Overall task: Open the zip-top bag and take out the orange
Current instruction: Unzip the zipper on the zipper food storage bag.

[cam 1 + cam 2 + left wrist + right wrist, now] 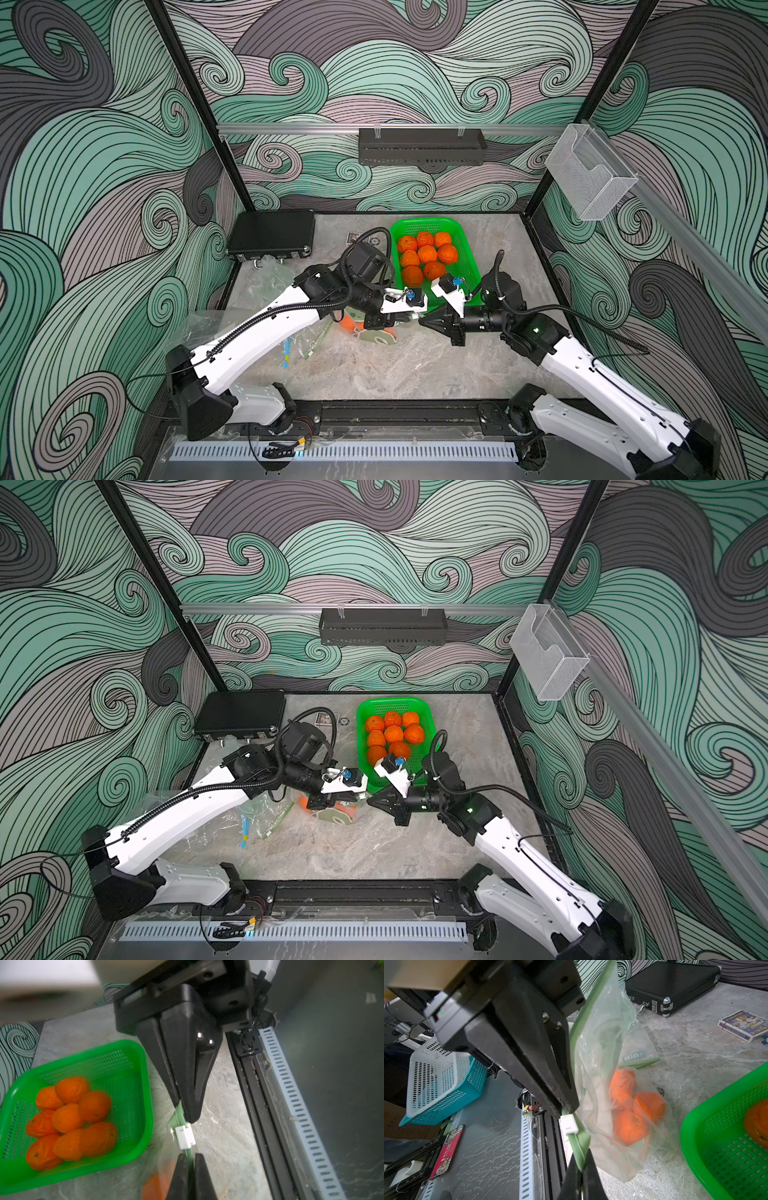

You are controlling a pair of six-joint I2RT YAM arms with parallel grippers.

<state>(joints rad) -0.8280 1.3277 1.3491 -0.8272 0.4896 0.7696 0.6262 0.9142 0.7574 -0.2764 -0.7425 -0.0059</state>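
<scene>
Hanging between the two arms, the clear plastic zip-top bag point(600, 1043) has a pale green zip strip point(580, 1145) along its mouth, a small white plastic slider point(569, 1127) riding on that strip, and three round oranges point(630, 1126) bunched in its sagging lower end. The left gripper point(188, 1156) is closed on the green strip just to one side of the slider. The right gripper point(581, 1160) is pinched shut on the strip at the slider's other side, so the two sets of tips nearly meet. The strip is the bag's long line: in both top views only a short bit of it shows between the two grippers, the body drooping from it toward the grey marbled tabletop point(415, 374). The bag sits mid-table, just in front of the near left corner of the green perforated plastic basket point(461, 232), which holds eight loose oranges point(428, 253). A second clear bag point(639, 1051) lying flat nearby bears pale lettering, not surely readable; print on the small card box point(743, 1024) is too small to read
</scene>
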